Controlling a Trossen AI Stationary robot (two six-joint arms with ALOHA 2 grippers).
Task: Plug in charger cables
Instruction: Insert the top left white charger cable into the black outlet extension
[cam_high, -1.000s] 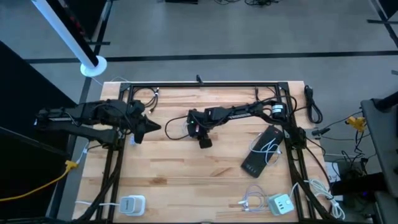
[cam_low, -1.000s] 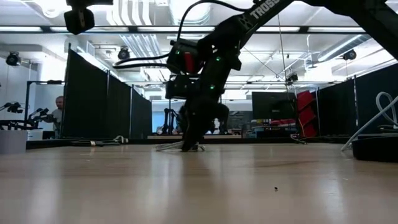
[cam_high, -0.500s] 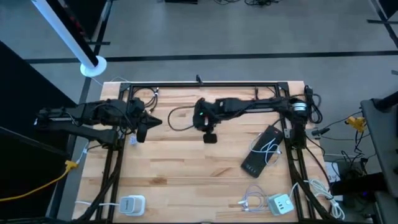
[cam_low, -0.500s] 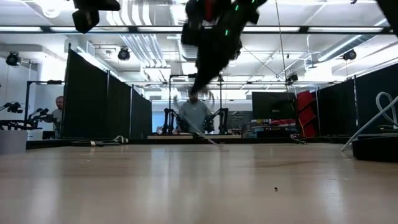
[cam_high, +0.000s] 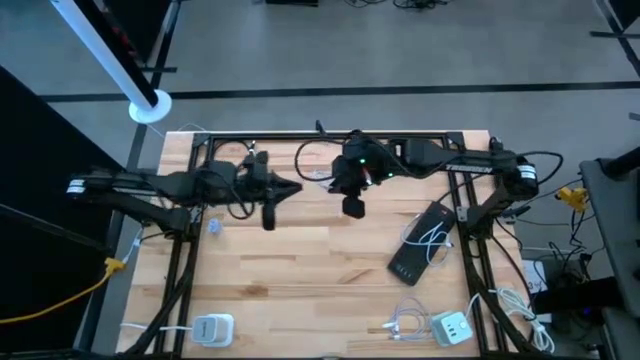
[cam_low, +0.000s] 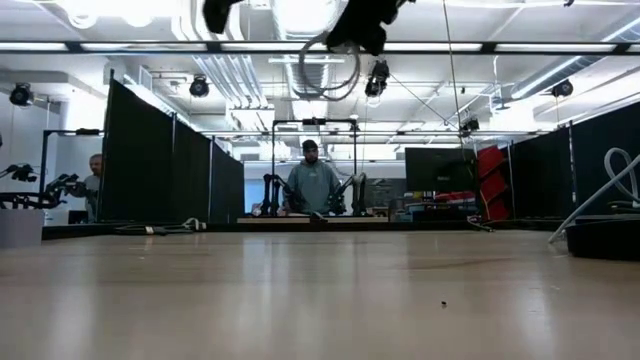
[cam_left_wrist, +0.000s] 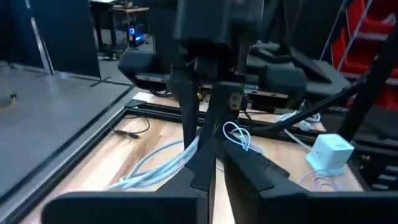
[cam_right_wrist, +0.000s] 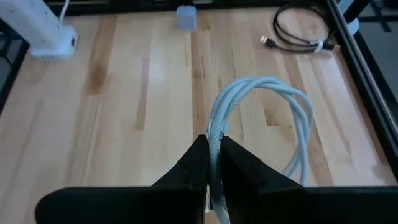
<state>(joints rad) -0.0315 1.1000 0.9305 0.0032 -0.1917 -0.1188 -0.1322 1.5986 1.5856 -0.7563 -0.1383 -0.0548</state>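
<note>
Right claw (cam_right_wrist: 212, 163) pinched tight on a white braided charger cable (cam_right_wrist: 267, 118); the cable's loop hangs forward of the fingers, lifted clear above the wooden tabletop (cam_right_wrist: 124, 112). From overhead, this claw (cam_high: 352, 190) sits near the far rail, middle of the tabletop (cam_high: 300, 270). In the low view the cable's loop (cam_low: 335, 70) dangles high above the surface.

Left claw (cam_high: 285, 188) reaches toward the right one; fingers nearly together, and no view shows anything between them.

Other charger cables: a black coil (cam_right_wrist: 298, 37) lies on the wood near one corner; a white one (cam_high: 432, 238) lies across a black power strip (cam_high: 418, 244). White charger block (cam_high: 452, 327) at the near right; another (cam_high: 212, 327) at the near left.
</note>
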